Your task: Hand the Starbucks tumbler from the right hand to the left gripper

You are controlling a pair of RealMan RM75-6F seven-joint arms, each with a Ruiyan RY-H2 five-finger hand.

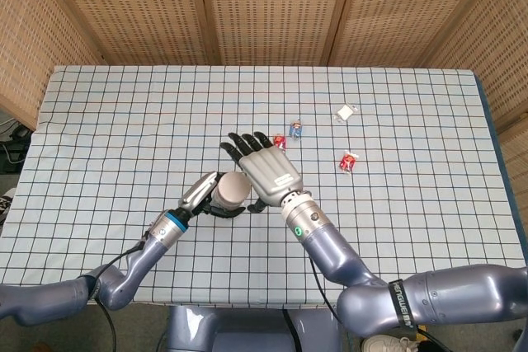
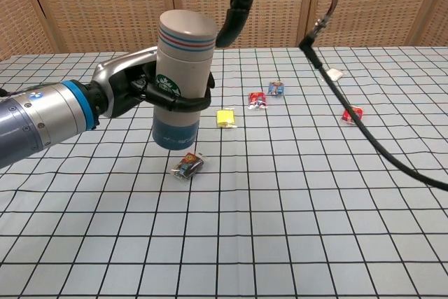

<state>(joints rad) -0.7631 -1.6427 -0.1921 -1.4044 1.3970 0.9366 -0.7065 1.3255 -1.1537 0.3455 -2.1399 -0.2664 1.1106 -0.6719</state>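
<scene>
Starbucks tumbler (image 2: pixel 182 78) stands upright in the air above the checked tablecloth (image 2: pixel 280 229), gripped around its middle by my left hand (image 2: pixel 136 89), whose dark fingers wrap the cream body just beside the green logo; its lower band is blue and thin red and blue stripes ring it near the top. My left forearm reaches in from the left side, silver with a blue ring at the wrist. Directly below the tumbler on the cloth lies a small dark crinkled sweet wrapper (image 2: pixel 187 165). A little further back sits a yellow square packet (image 2: pixel 225 117), then a red packet (image 2: pixel 257 99) and a blue-topped one (image 2: pixel 276 88) close together. Off to the far side lie another red packet (image 2: pixel 351 114) and a white packet (image 2: pixel 333 74). My right hand (image 1: pixel 266 169) has nothing in it: seen from the head camera, it is flat and spread, fingers apart and pointing away from me, hovering just beside and above the tumbler's lid (image 1: pixel 233 190) without touching it. From the chest camera its dark fingertips (image 2: pixel 240 5) show at the top edge, and its thumb reaches down beside the tumbler's lid. A black cable (image 2: pixel 364 131) trails from my right arm across the table. Woven wicker panels (image 1: pixel 264 6) stand behind the table.
</scene>
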